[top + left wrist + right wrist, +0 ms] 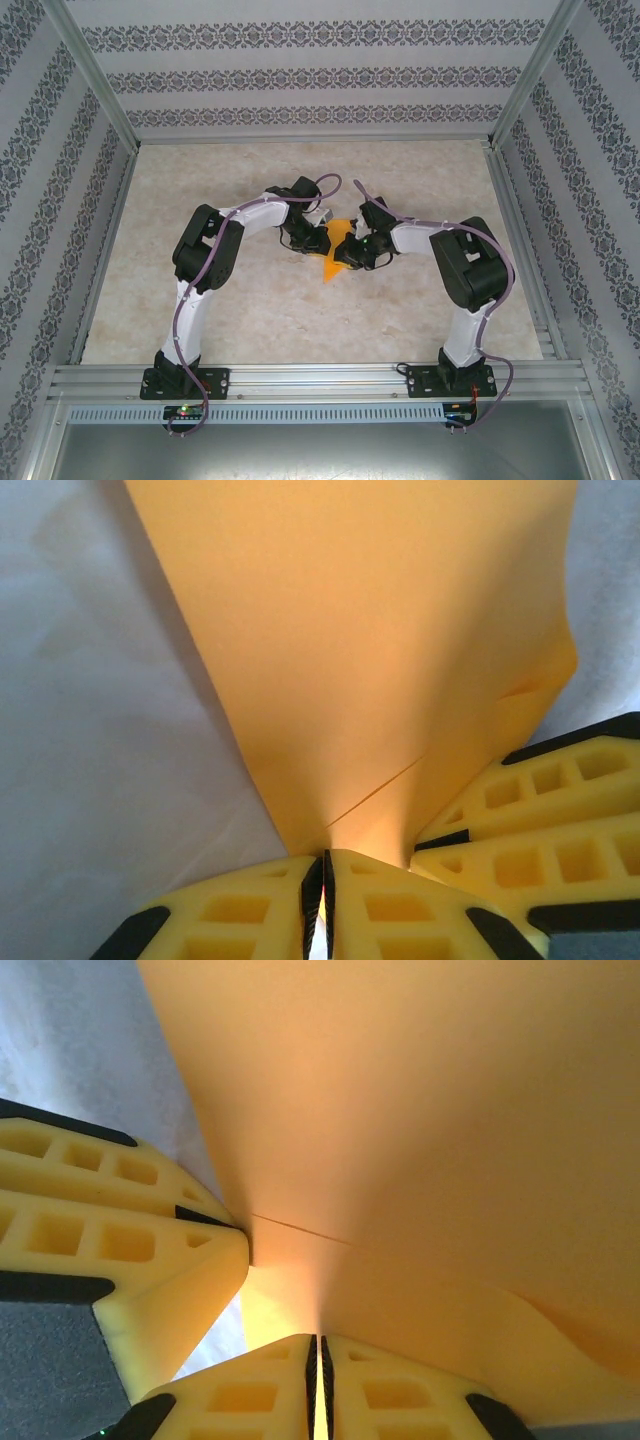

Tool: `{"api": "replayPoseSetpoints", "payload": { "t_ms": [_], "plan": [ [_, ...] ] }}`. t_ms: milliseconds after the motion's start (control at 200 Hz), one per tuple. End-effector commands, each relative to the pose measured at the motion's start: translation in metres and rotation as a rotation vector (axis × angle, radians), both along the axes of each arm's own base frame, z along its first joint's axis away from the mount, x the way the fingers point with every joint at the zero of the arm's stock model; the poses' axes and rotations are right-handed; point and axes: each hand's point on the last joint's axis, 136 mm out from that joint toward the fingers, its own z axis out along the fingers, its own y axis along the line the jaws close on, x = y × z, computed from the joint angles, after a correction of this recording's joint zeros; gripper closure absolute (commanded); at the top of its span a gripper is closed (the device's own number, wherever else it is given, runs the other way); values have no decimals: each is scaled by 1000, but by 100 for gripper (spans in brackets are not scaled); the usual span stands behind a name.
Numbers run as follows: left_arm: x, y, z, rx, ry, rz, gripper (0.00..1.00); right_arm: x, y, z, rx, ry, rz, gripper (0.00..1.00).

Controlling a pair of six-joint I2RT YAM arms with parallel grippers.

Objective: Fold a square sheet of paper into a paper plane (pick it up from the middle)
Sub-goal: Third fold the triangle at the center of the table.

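In the middle of the pale, stone-look worktop [250, 310], the left gripper [325, 870] is pressed together, pinching a thin orange-yellow square sheet of paper [370, 630] by a narrow bit. Just beside it, the right gripper [320, 1350] is pressed together too, pinching the same paper. The two grippers are very near each other, almost touching.

The paper fans out from both pinches, and a fine crease line runs across it close to them. From above, the paper shows as a small pointed shape under and between the grippers, with its tip aimed toward the near edge. I cannot tell if it rests on the worktop or hangs just above it.

It looks like a fold is being made, partway to the plane. I think the next move needs both grippers to go together and gently, so the thin paper bends along the crease and does not rip or slip.
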Motion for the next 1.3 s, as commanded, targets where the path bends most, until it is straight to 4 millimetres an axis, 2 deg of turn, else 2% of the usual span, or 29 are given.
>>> {"api": "replayPoseSetpoints", "payload": {
  "t_ms": [0, 90, 555, 639, 784, 874, 1104, 1294],
  "plan": [
    [-19, 15, -64, 177, 39, -40, 83, 3, -19, -16, -104, 0, -12, 86],
    [-20, 19, -67, 201, 26, -48, 83, 3, -30, -21, -157, -4, -22, 86],
    [-22, 27, -77, 252, 23, -65, 84, 24, -64, -12, -166, -47, -153, 87],
    [-22, 26, -77, 252, 24, -66, 83, 27, -58, -1, -132, -70, -140, 87],
    [-22, 25, -77, 249, 24, -66, 83, 30, -38, 31, -73, -132, -105, 87],
    [-22, 25, -77, 248, 24, -65, 83, 32, -27, 38, -33, -145, -93, 88],
    [-23, 26, -79, 249, 28, -66, 83, 38, -25, 10, -61, -98, -81, 88],
    [-23, 28, -78, 258, 22, -71, 83, 40, -48, -10, -145, -79, -101, 88]
  ]
}}
